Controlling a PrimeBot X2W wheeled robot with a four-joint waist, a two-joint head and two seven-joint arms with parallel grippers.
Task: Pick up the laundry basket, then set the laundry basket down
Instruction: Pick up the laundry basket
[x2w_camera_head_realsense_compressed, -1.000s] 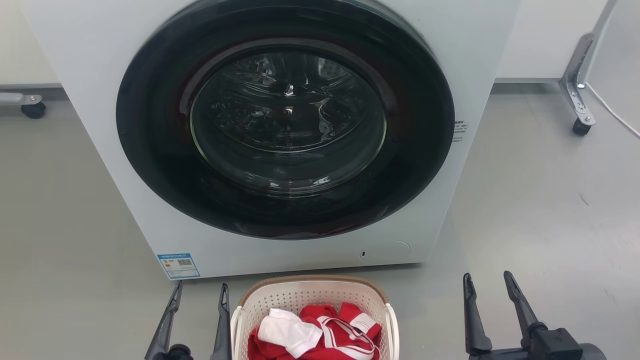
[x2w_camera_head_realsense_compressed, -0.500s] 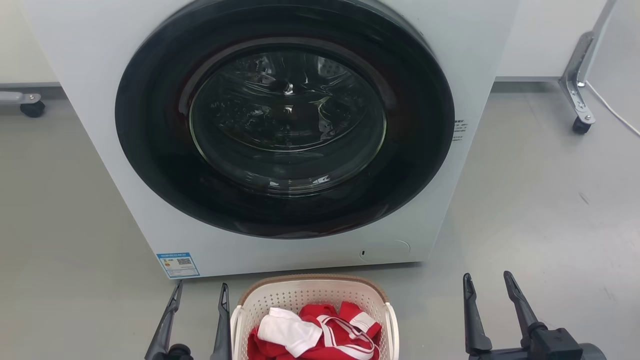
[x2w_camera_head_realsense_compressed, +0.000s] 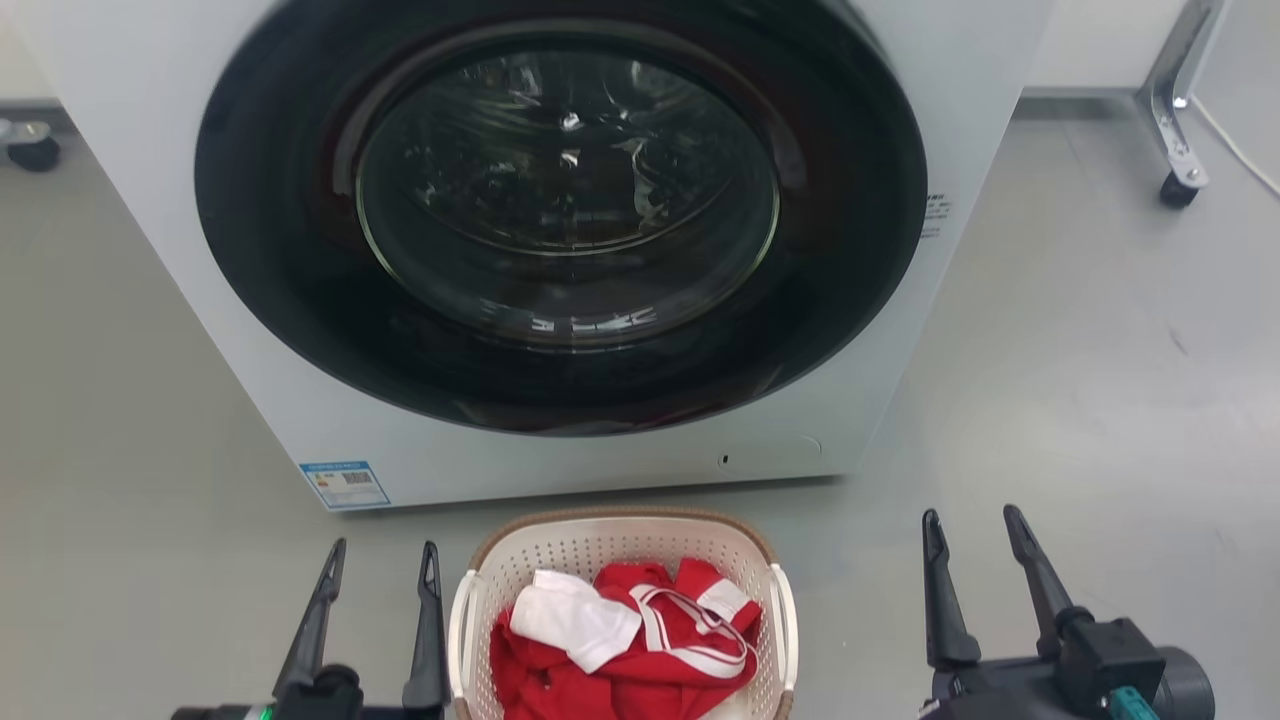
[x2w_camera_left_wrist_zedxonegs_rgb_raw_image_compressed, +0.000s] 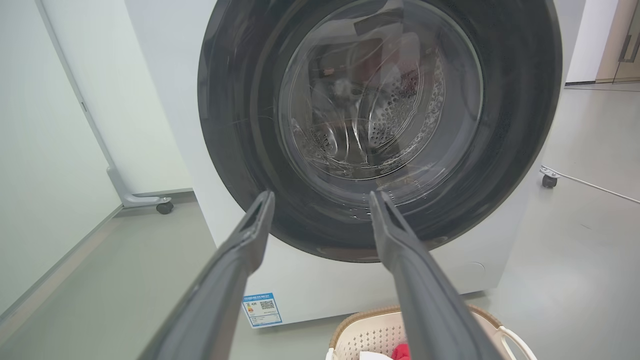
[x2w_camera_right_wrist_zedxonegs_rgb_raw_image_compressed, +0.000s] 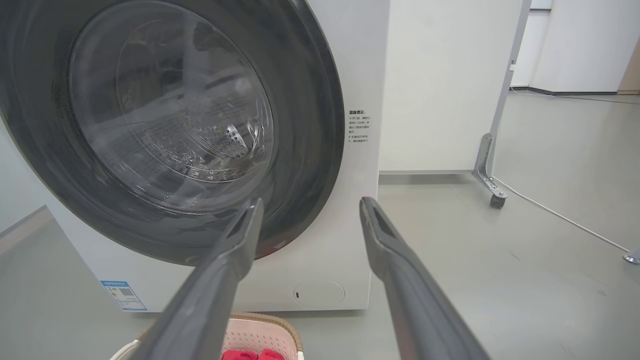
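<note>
The laundry basket (x2w_camera_head_realsense_compressed: 560, 545), cream-white and perforated with a brown rim, stands on the grey floor just in front of the washer, holding red and white clothes (x2w_camera_head_realsense_compressed: 630, 640). My left gripper (x2w_camera_head_realsense_compressed: 380, 560) is open just left of the basket's left handle (x2w_camera_head_realsense_compressed: 458, 630), its right finger close beside it. Well clear of the basket's right side, my right gripper (x2w_camera_head_realsense_compressed: 968, 528) is open and empty. The basket's far rim (x2w_camera_left_wrist_zedxonegs_rgb_raw_image_compressed: 372, 320) shows at the bottom of the left wrist view, between and below my left gripper (x2w_camera_left_wrist_zedxonegs_rgb_raw_image_compressed: 320, 200). In the right wrist view the basket (x2w_camera_right_wrist_zedxonegs_rgb_raw_image_compressed: 255, 332) sits below my right gripper (x2w_camera_right_wrist_zedxonegs_rgb_raw_image_compressed: 307, 207).
A white front-loading washer (x2w_camera_head_realsense_compressed: 900, 60) with a shut dark round glass door (x2w_camera_head_realsense_compressed: 565, 190) rises right behind the basket. A wheeled metal frame leg (x2w_camera_head_realsense_compressed: 1178, 185) and a white cable (x2w_camera_head_realsense_compressed: 1240, 150) lie at the far right. Another caster (x2w_camera_head_realsense_compressed: 32, 152) sits far left. Open grey floor spreads on both sides.
The whole head view has shifted: the washer sits higher and larger and the basket shows more fully, so the camera moved. Both grippers remain open beside the basket.
</note>
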